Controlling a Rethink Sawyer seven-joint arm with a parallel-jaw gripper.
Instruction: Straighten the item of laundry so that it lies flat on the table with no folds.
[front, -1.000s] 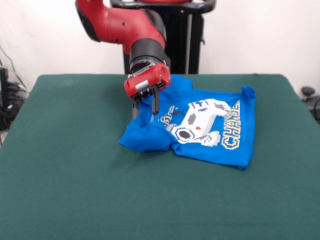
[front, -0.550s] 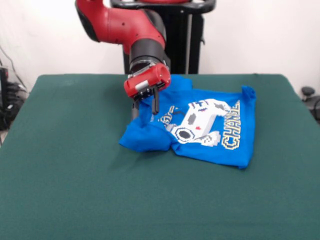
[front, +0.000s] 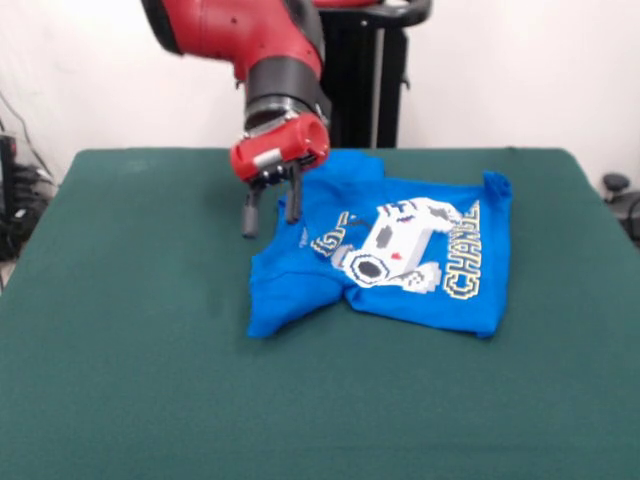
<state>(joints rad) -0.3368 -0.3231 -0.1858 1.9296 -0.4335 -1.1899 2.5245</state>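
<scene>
The blue T-shirt (front: 400, 255) lies on the green table (front: 130, 330), right of centre, its white controller print and yellow lettering facing up. Its left part lies mostly flat, with a sleeve pointing toward the lower left corner (front: 270, 310). My gripper (front: 270, 212) hangs from the red arm just above and left of the shirt's upper left edge. The two black fingers are apart and nothing is between them. The right finger (front: 293, 205) stands over the shirt's edge, the left one over bare felt.
A black pedestal column (front: 365, 75) stands behind the table's far edge. Dark cables and equipment (front: 15, 190) sit off the left side, and a small black object (front: 615, 185) off the right.
The gripper has let go of the shirt's left edge, risen and shifted left. The bunched left part of the shirt has dropped and now lies flatter and more spread out.
</scene>
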